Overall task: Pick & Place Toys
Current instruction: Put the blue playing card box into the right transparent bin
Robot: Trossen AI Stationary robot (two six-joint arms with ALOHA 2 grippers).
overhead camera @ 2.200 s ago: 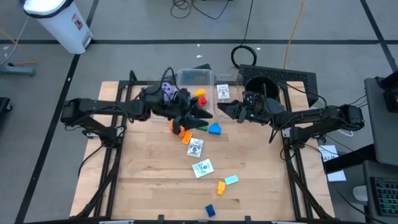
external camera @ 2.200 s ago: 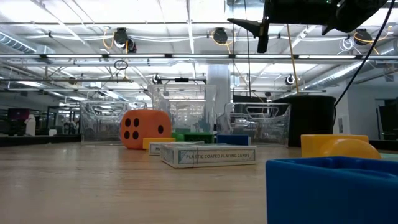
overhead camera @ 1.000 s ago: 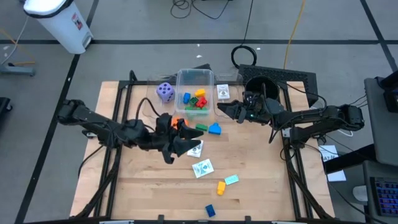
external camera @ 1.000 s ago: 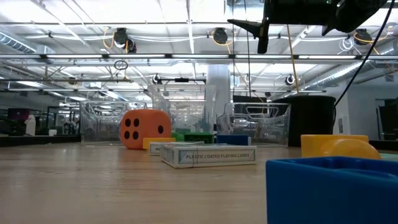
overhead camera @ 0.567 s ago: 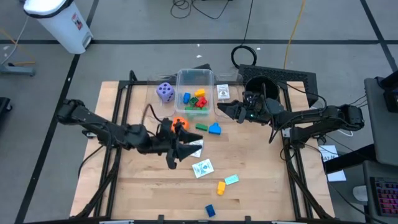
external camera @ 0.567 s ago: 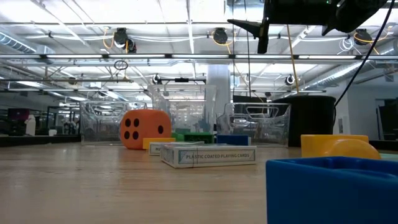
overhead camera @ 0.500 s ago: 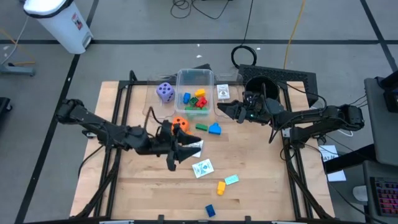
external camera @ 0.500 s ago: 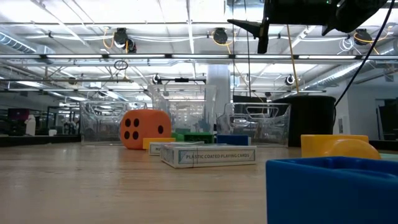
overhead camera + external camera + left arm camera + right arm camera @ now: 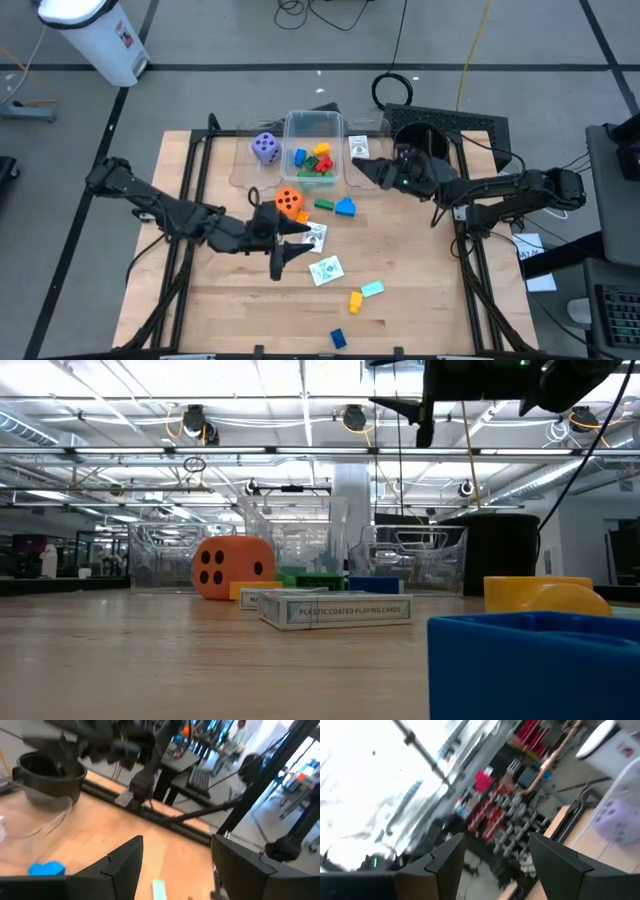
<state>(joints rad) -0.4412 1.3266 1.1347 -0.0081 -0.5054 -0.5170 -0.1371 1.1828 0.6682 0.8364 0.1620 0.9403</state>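
The left gripper (image 9: 287, 243) is held open and empty just near of the orange die (image 9: 288, 201). The right gripper (image 9: 368, 170) is raised, open and empty, beside the clear tub (image 9: 313, 124) holding several blocks (image 9: 318, 159).

Robotics lab, we record: grey taped concrete floor (image 9: 200, 40), exposed ceiling pipes and strip lights (image 9: 250, 430), stocked metal shelving (image 9: 515, 835).

Grey floor (image 9: 200, 40) — bright ceiling lights (image 9: 300, 380)
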